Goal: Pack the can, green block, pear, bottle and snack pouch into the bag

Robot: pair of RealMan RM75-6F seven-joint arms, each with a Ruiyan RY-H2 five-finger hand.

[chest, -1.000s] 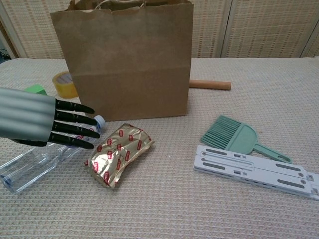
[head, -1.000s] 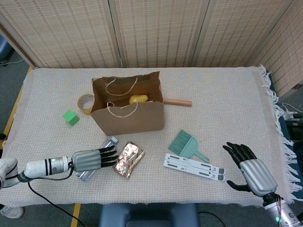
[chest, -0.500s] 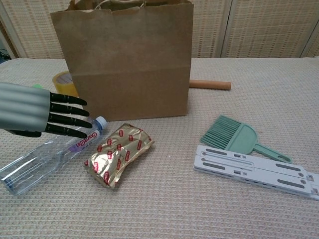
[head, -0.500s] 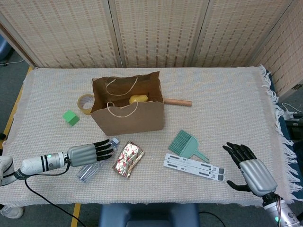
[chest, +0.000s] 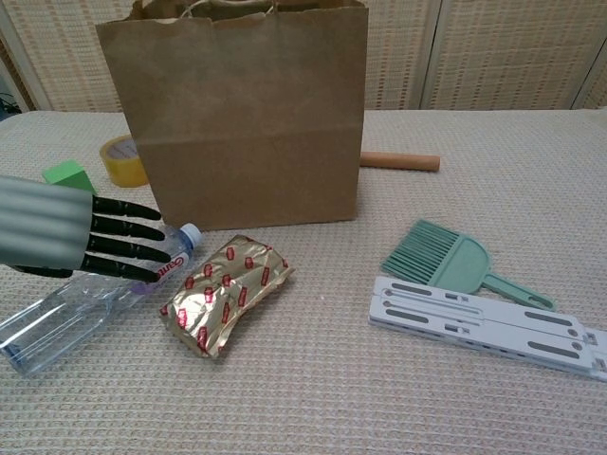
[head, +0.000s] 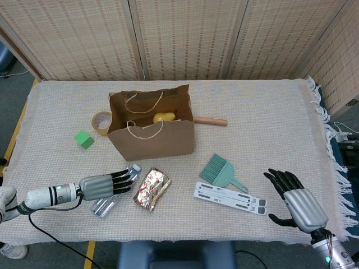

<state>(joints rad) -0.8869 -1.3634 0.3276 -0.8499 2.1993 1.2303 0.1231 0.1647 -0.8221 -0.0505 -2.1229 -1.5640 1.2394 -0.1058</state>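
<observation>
Taking the bag (head: 151, 137) as landmark: to its left lies the green block (head: 84, 139), loose on the table (head: 263, 134). Left of and in front of the bag, the left hand (head: 104, 185) reaches flat over the bottle (chest: 71, 308), fingers straight and slightly apart, likely lining up to grasp it. The snack pouch (head: 151, 189) lies just in front of the bag. The pear (head: 163, 117) sits inside. The can is not visible. Far right of the bag, the right hand (head: 296, 200) hovers spread, empty.
</observation>
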